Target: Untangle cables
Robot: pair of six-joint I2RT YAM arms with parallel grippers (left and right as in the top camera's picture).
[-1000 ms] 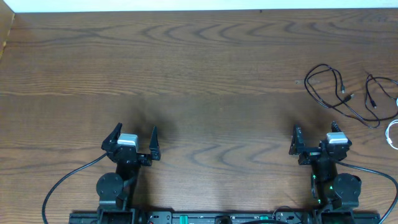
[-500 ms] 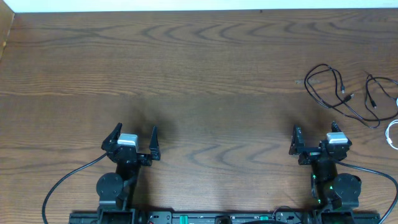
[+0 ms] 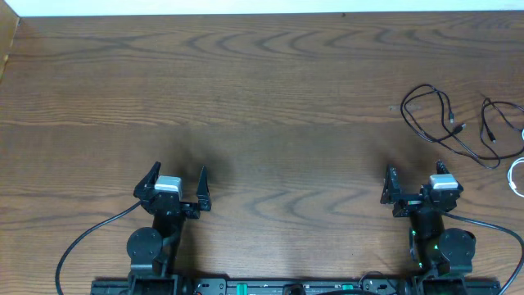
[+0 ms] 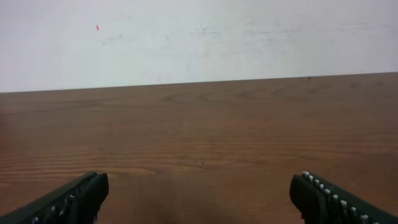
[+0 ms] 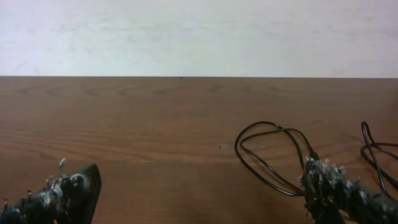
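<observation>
Thin black cables [image 3: 442, 115] lie looped on the wooden table at the far right, with a second black cord [image 3: 501, 123] beside them and a white cable [image 3: 516, 176] at the right edge. A black loop shows in the right wrist view [image 5: 267, 155]. My right gripper [image 3: 414, 176] is open and empty, just short of the cables; it also shows in the right wrist view [image 5: 199, 186]. My left gripper [image 3: 178, 176] is open and empty at the near left, far from the cables, and shows in the left wrist view [image 4: 199, 196].
The wooden table [image 3: 246, 98] stretches bare from the left to the cables. A white wall edge runs along the table's far side [image 3: 246, 6]. Thick black arm cables [image 3: 82, 242] trail by the arm bases.
</observation>
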